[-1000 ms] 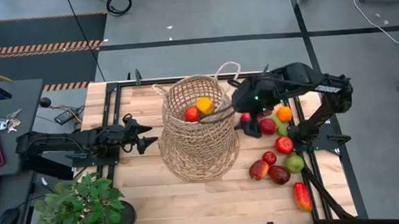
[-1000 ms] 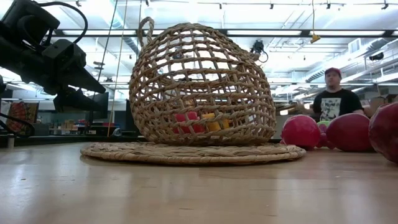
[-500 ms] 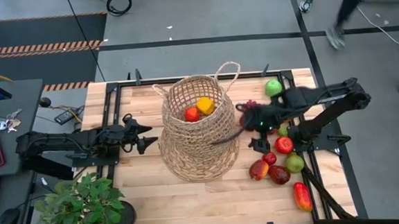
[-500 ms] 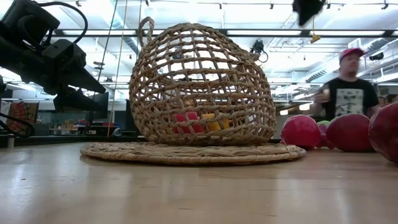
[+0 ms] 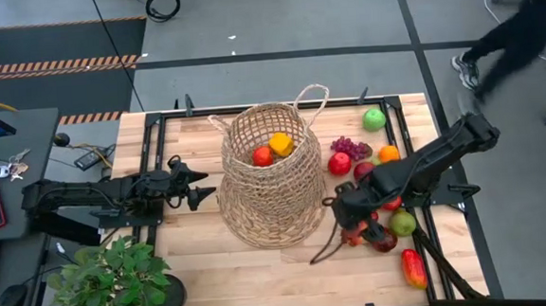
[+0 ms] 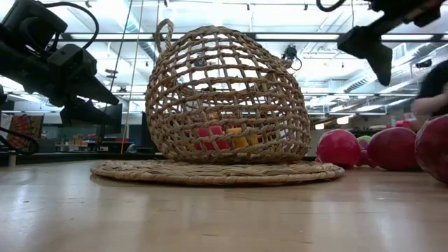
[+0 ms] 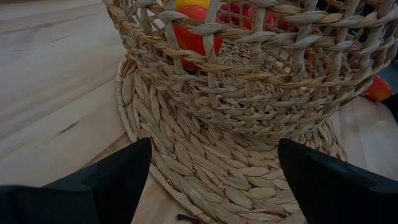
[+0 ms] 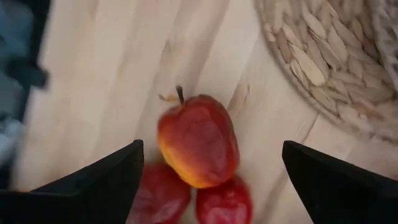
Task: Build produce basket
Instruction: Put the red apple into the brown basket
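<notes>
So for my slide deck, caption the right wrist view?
Open right gripper poised over a red-yellow apple beside the basket.

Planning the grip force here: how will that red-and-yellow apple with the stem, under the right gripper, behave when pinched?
The apple is rounded and looks smooth, so it may slip or squirt out of the fingers of the open right gripper. It lies against two red fruits, so nudging it will probably set them rolling. It looks rigid enough to keep its shape.
</notes>
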Controlling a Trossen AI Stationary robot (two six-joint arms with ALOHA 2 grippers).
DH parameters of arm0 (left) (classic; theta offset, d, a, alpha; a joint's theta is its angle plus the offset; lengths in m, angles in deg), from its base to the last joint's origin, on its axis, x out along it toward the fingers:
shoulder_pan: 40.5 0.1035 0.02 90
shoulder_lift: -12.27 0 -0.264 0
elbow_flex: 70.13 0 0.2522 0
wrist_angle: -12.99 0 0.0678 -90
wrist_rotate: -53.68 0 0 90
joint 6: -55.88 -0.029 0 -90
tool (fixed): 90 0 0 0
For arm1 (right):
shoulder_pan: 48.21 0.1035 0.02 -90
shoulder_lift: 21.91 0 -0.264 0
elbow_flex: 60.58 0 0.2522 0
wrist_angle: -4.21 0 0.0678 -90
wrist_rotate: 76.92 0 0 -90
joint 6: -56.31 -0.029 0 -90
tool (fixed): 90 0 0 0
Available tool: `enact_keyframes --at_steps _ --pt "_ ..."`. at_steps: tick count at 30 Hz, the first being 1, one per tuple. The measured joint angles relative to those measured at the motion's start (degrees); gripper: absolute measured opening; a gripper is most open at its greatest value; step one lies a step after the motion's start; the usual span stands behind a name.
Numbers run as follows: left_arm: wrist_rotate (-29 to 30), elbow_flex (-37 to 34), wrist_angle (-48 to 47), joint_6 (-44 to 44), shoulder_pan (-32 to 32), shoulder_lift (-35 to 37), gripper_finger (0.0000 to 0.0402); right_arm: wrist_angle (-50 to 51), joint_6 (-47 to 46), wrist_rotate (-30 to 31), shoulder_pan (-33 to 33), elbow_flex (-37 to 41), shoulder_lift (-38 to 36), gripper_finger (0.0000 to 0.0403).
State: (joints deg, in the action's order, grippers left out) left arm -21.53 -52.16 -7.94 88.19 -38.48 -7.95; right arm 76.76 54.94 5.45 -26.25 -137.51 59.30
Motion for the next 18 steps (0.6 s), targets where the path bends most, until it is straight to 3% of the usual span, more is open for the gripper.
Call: enact_keyframes --at_steps 4,18 --pt "-0.02 0.02 0.02 0.0 -0.01 0.0 0.0357 -0.05 4.56 0.71 1.8 0.0 3.05 0.0384" --pt "-0.02 0.02 0.02 0.0 -0.02 -0.01 0.0357 -0.04 3.91 3.0 4.93 0.0 13.16 0.0382"
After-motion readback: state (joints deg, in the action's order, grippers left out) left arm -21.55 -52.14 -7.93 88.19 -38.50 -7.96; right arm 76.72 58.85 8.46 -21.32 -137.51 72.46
